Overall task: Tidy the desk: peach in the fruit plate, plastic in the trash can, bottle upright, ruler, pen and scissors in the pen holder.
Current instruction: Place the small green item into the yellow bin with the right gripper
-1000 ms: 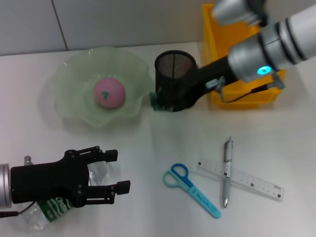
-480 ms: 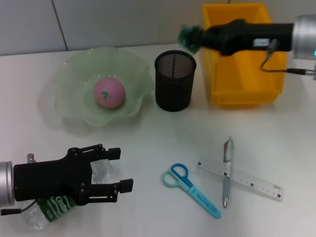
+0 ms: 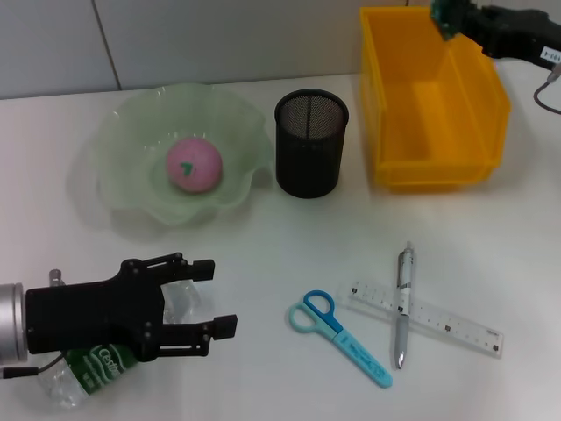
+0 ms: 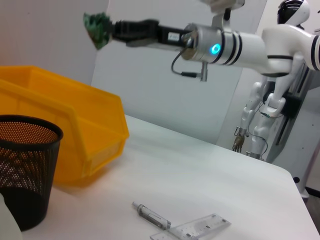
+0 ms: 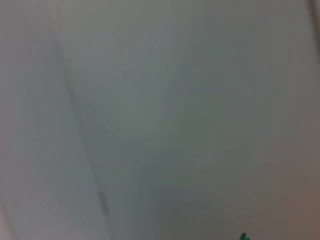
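My right gripper [image 3: 456, 15] is shut on a scrap of green plastic [image 3: 442, 17], held over the back right corner of the yellow trash can [image 3: 434, 162]. The left wrist view shows that plastic [image 4: 97, 29] high above the can [image 4: 75, 125]. A clear bottle [image 3: 83, 368] with a green label lies on its side at the front left. My left gripper [image 3: 203, 298] is open, held above the bottle. The pink peach [image 3: 194, 164] rests in the green fruit plate [image 3: 123, 132]. Scissors [image 3: 340, 337], pen [image 3: 403, 305] and ruler [image 3: 438, 321] lie on the table in front of the black mesh pen holder [image 3: 311, 153].
The pen lies across the ruler at the front right. The pen holder [image 4: 22, 175] stands between the plate and the trash can. A white humanoid robot [image 4: 280, 75] stands beyond the table's far edge. The right wrist view shows only a blank wall.
My right gripper has risen from beside the pen holder and swung right with the green plastic, ending over the trash can's back corner. The left gripper has barely moved.
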`<state>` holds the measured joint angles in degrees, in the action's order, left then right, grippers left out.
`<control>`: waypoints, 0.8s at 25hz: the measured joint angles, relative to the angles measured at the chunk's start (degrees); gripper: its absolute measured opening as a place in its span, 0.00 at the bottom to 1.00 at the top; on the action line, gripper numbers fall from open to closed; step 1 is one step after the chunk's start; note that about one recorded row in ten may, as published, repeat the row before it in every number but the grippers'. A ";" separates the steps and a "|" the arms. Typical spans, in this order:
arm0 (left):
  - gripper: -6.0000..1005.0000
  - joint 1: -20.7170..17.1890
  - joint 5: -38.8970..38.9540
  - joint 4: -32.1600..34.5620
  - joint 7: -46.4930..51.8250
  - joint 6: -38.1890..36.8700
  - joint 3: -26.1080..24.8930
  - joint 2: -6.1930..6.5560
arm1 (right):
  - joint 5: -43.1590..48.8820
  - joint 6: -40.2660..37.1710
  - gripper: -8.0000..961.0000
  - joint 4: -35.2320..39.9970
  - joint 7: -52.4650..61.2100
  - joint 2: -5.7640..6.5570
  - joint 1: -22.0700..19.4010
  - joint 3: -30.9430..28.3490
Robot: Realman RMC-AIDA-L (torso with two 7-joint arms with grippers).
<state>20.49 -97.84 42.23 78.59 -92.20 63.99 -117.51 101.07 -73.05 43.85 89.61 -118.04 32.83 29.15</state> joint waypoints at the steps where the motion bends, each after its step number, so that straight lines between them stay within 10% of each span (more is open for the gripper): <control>1: 0.86 0.03 0.02 -0.02 -0.09 0.03 0.00 0.00 | 0.00 1.46 0.09 -0.86 -0.94 0.01 0.02 -0.25; 7: 0.86 0.12 -0.05 -0.10 -0.37 -0.02 -0.68 -0.12 | -0.04 8.31 0.11 -3.18 -3.87 -0.02 0.42 -0.11; 20: 0.86 0.17 -0.16 -0.12 -0.46 -0.01 -0.71 -0.11 | 0.19 9.73 0.54 -3.59 -4.04 -0.17 1.04 0.06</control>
<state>20.66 -98.00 42.10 78.13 -92.22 63.28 -117.62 101.27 -63.31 40.26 85.57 -118.22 33.87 29.21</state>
